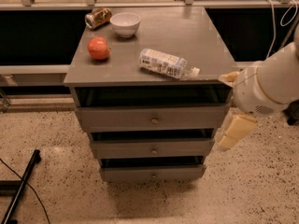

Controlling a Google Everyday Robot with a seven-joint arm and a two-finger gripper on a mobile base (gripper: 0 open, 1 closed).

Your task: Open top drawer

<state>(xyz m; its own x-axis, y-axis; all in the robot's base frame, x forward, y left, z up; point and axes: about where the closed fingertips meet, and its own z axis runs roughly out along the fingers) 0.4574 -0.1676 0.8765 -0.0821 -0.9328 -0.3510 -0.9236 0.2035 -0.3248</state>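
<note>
My arm point(271, 83) comes in from the right edge of the view, a thick white segment angled down and to the left. My gripper point(236, 130) hangs off its lower end, cream-coloured, pointing down and slightly left, at mid-height on the right side.

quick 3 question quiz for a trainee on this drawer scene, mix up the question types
1. True or false: the claw grips the top drawer's knob.
2. How many drawers does the cabinet have? A) two B) three C) four
3. Fill in: the plastic bottle lies on its ___.

Key: 1 false, the claw hangs beside the top drawer's right end as seen, away from the knob; 2 B; 3 side.
</note>
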